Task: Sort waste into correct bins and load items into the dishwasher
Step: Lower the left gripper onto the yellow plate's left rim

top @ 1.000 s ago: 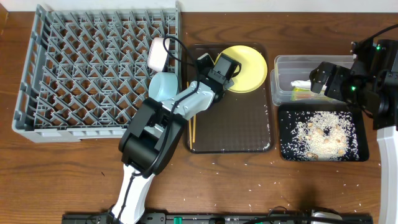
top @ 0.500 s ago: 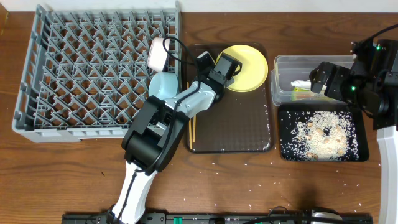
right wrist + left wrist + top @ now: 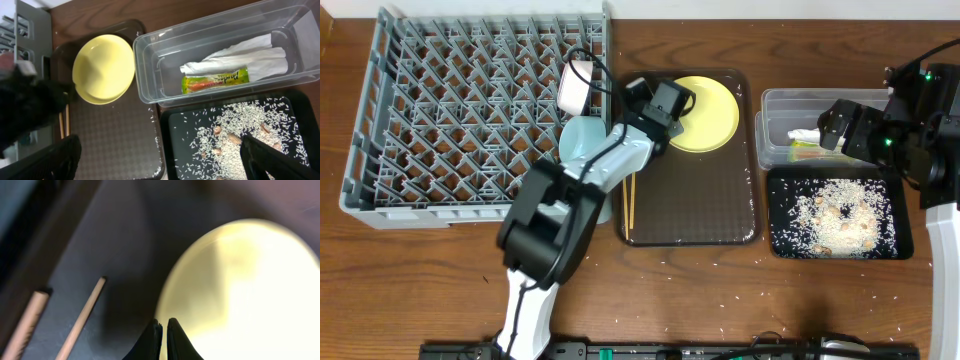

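Observation:
My left gripper is shut on the left rim of the round yellow plate, over the brown serving tray. Two chopsticks lie on that tray beside it. A light blue bowl and a small white cup sit at the right edge of the grey dish rack. No white bowl shows. My right gripper is open and empty above the clear tub, which holds the napkin and wrapper. Rice and scraps lie in the black tray.
The dark brown serving tray lies between the rack and the two bins. Loose rice grains are scattered on the right edge of the brown tray. The left arm stretches over the rack's right corner.
My left gripper has drawn back to the left with the yellow plate's rim in it, and the plate has shifted left. The right arm has not moved.

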{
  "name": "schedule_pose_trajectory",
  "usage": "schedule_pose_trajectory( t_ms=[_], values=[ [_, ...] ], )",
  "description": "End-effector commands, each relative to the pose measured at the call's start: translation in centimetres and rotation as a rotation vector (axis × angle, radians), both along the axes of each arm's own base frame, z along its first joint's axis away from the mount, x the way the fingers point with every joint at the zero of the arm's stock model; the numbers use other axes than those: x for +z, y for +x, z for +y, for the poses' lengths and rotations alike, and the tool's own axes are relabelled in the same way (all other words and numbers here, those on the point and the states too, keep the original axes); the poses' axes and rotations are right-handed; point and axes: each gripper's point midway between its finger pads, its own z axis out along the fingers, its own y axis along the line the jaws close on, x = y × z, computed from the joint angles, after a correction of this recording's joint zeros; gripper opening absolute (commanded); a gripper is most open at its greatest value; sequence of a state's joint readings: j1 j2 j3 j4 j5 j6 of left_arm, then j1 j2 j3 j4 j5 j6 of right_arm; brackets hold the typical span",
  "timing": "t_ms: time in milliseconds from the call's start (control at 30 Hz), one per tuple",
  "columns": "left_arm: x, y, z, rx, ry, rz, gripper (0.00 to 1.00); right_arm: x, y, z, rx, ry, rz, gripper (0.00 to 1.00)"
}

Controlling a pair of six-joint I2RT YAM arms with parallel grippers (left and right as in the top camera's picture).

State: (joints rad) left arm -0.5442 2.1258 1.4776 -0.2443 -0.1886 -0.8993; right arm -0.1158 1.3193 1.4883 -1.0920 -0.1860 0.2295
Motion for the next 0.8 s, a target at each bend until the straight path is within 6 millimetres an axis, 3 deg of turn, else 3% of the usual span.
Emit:
schedule_pose_trajectory(
  t_ms=[0, 133, 233, 267, 333, 367, 767],
  values=[
    [6.3, 0.3, -0.3, -0.065, -0.021, -0.105, 0.08, 0.0, 0.0, -0.3, -0.003, -0.007, 0.000, 0.99],
    [9.3, 0.2, -0.5, -0.101, -0.029, -0.158, 0.07, 0.0, 0.0, -0.3, -0.003, -0.007, 0.000, 0.99],
    [10.0, -0.2, -0.4, -0.114, -0.042, -0.151, 0.08, 0.0, 0.0, -0.3, -0.003, -0.007, 0.000, 0.99],
    [9.8, -0.4, -0.5, -0.124, -0.054, -0.134, 0.15, 0.0, 0.0, -0.3, -0.003, -0.007, 0.000, 0.99],
    [8.9, -1.0, -0.7, -0.129, -0.096, -0.078, 0.45, 0.0, 0.0, -0.3, -0.003, -0.007, 0.000, 0.99],
    [8.3, -1.5, -0.6, -0.110, -0.127, -0.039, 0.49, 0.0, 0.0, -0.3, -0.003, -0.007, 0.000, 0.99],
    [4.0, -2.8, -0.7, 0.092, -0.259, 0.134, 0.52, 0.0, 0.0, -0.3, -0.003, -0.007, 0.000, 0.99]
  ],
)
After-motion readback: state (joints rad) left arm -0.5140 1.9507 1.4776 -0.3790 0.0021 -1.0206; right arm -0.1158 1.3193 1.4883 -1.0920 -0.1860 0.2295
